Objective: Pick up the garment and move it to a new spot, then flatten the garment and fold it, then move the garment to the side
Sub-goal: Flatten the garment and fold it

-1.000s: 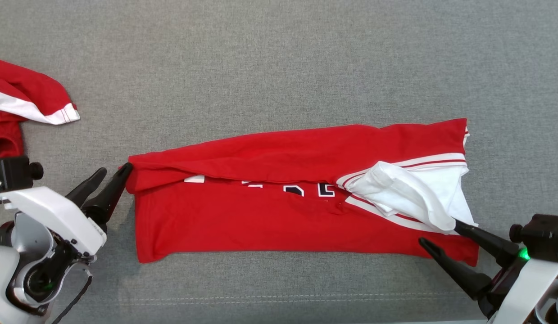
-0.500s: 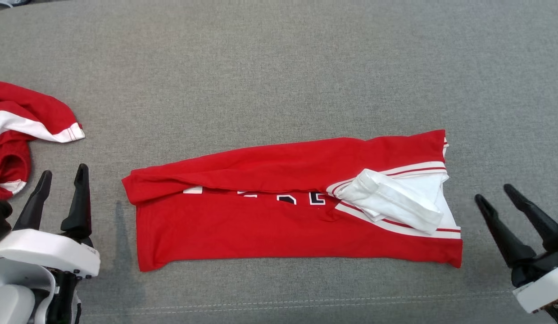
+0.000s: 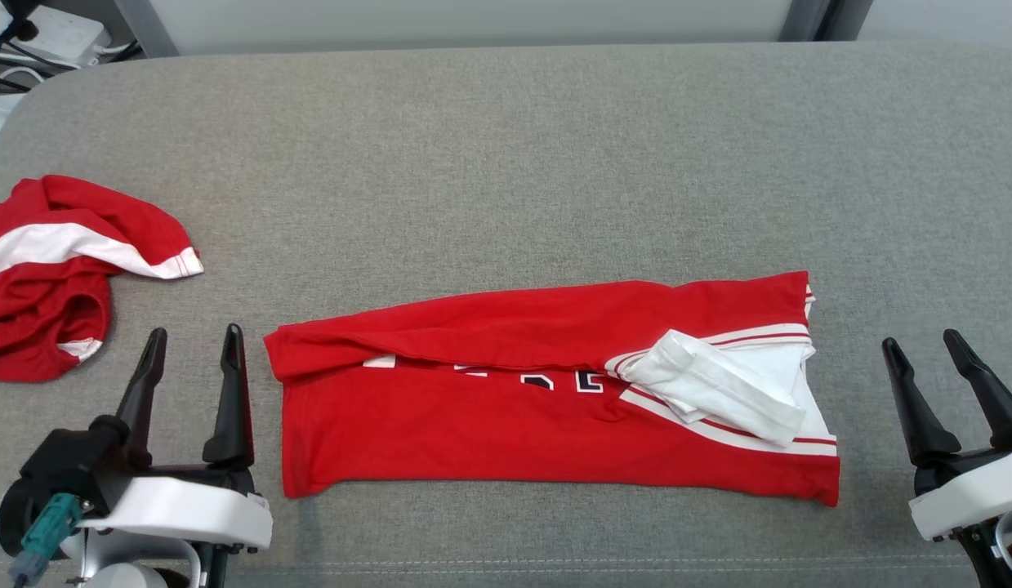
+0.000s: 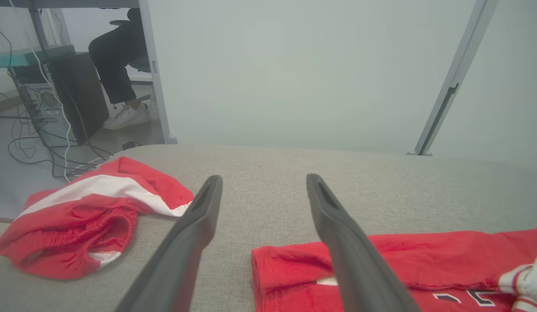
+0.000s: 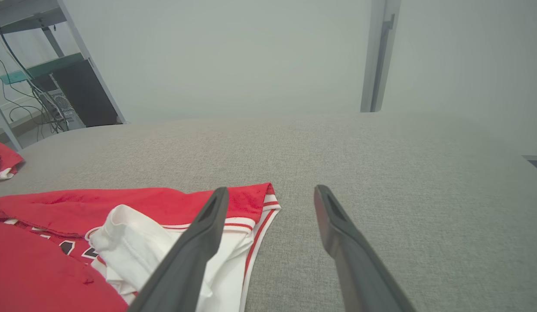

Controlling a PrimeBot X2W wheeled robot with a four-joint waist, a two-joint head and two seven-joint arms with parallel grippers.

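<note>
The garment, a red shirt with white trim and dark lettering, lies folded into a long band across the middle of the grey surface. Its white sleeve is turned over its right end. It also appears low in the left wrist view as a red fold, and at the lower left of the right wrist view. My left gripper stands open just left of the garment's left end, not touching it. Open too, my right gripper is a little beyond the right end, holding nothing.
A second red and white garment lies crumpled at the far left of the grey cushioned surface. Cables and a power strip sit beyond the back left corner. A seated person's leg and shoe are behind the surface.
Both grippers lifted away from the garment's ends and drew back to either side. The garment now rests flat. The head camera tilted up, showing the far edge.
</note>
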